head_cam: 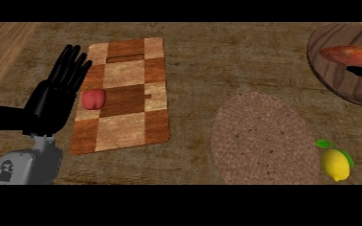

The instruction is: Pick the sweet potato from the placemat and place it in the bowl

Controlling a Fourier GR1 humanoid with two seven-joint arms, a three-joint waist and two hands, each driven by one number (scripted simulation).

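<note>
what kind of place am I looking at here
Probably a kitchen counter set for food: a checkered cutting board, a round woven placemat, a lemon and a wooden bowl holding a sweet potato.

Checkered wooden board (127, 96), rough woven placemat (262, 139), wood-grain bowl (332, 76), glossy lemon (336, 164).

You're looking down on a mottled brown stone-like counter (212, 52), a strip of wood grain (14, 38) at your far-left edge, dim, even light
</note>
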